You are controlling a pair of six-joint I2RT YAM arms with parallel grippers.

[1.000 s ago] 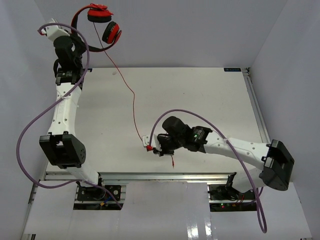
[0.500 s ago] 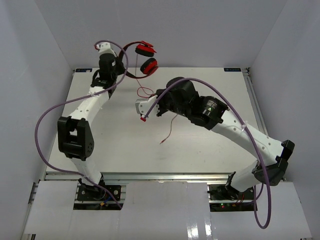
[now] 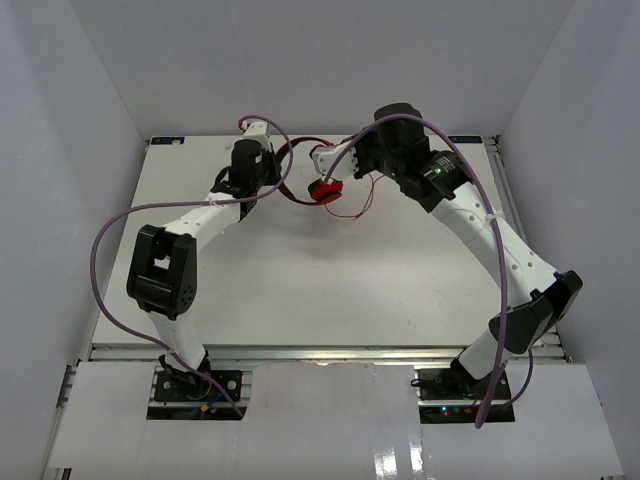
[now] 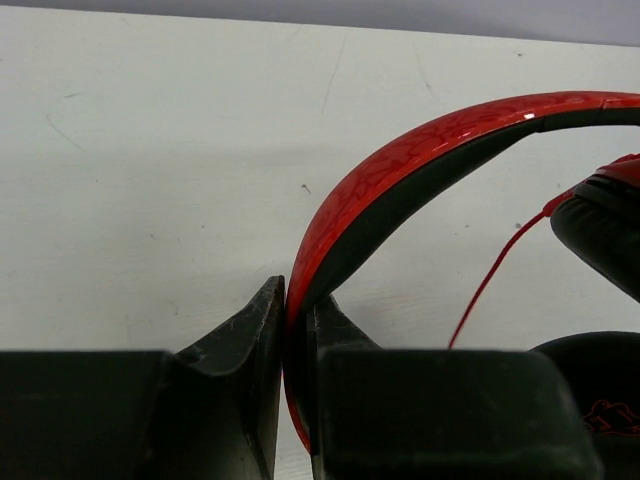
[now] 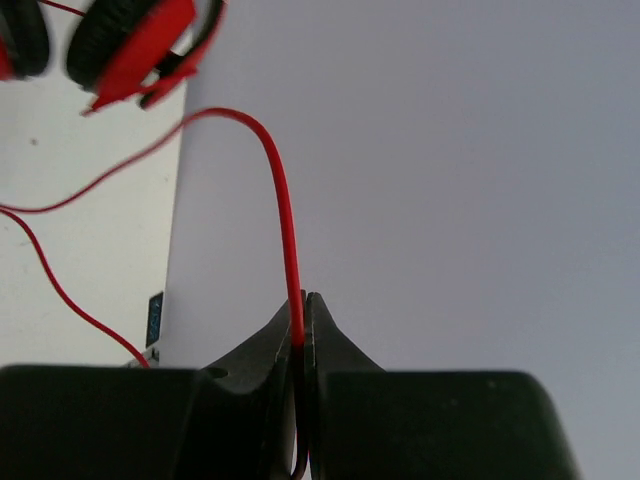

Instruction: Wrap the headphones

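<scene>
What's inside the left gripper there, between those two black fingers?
The red-and-black headband of the headphones, clamped edge-on in the left gripper. Its lower end disappears between the fingers, so how far it reaches in is hidden.

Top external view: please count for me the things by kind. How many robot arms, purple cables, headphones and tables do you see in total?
Robot arms: 2 (left arm, right arm)
Purple cables: 2, one on each arm
Headphones: 1
Table: 1
Total: 6
</scene>
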